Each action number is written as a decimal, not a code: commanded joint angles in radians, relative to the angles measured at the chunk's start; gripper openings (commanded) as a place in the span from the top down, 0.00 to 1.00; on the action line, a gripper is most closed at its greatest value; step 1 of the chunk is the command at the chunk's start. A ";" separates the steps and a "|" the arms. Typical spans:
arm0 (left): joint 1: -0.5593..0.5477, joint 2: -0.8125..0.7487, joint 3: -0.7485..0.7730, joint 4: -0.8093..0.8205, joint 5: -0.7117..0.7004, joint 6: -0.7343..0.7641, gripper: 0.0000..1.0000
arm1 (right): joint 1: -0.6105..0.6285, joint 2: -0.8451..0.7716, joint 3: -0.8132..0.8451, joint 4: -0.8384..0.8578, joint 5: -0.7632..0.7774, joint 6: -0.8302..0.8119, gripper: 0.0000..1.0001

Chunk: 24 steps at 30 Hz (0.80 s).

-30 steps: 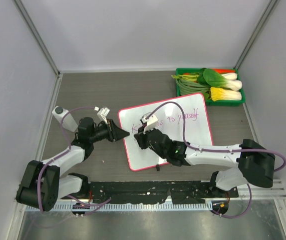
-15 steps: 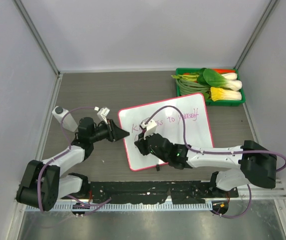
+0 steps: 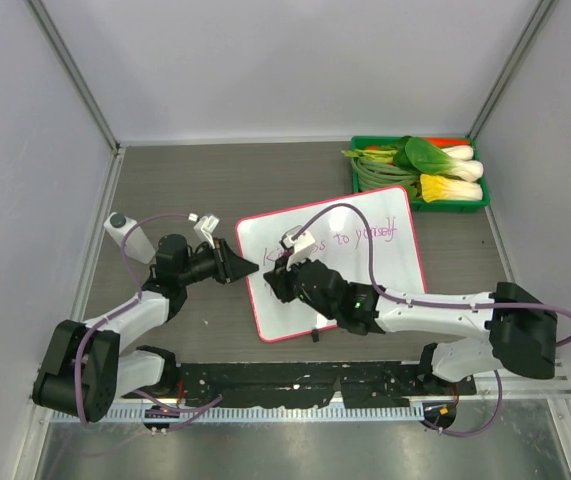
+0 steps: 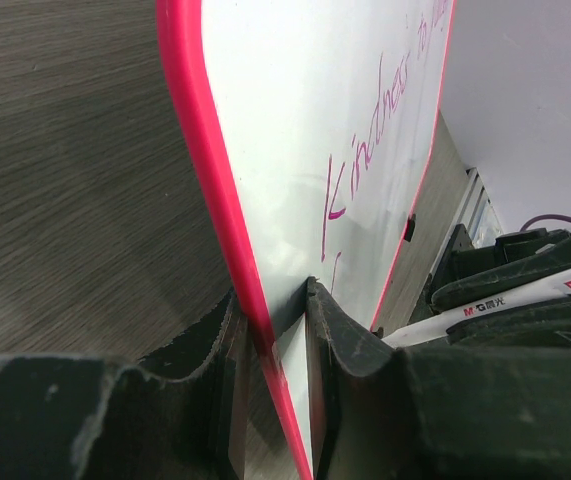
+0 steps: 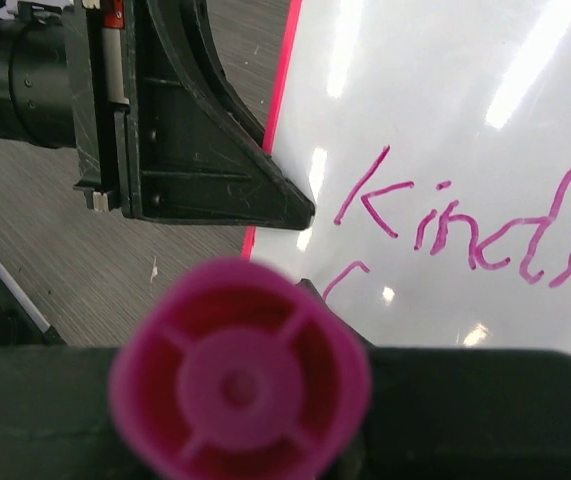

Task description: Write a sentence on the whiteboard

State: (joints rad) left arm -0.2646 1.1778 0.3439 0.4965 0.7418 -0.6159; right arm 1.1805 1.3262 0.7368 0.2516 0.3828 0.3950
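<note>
The table (image 3: 215, 180) carries the whiteboard (image 3: 385, 275) at its middle, skewed, its far right corner just beside a green tray (image 3: 450, 207) of vegetables. The left gripper (image 4: 270, 310) pinches the board's left edge. The right gripper (image 3: 283, 278), over the board's left part, clamps a pink-ended marker (image 5: 240, 385). The sentence (image 5: 445, 235) runs along the far edge.

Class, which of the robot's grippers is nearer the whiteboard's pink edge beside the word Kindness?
Left. The left gripper is clamped on that edge of the whiteboard; the right gripper holds the marker further in, above the white surface.
</note>
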 commanded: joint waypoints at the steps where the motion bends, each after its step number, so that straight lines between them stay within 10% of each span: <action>1: -0.021 0.013 0.003 -0.050 -0.015 0.071 1.00 | -0.005 0.034 0.061 0.058 0.030 -0.009 0.99; 24: -0.021 0.005 0.003 -0.058 -0.019 0.074 1.00 | -0.036 0.073 0.055 -0.020 0.133 -0.022 0.99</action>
State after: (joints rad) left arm -0.2646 1.1774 0.3439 0.4950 0.7410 -0.6159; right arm 1.1652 1.4204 0.7750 0.2600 0.4362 0.3950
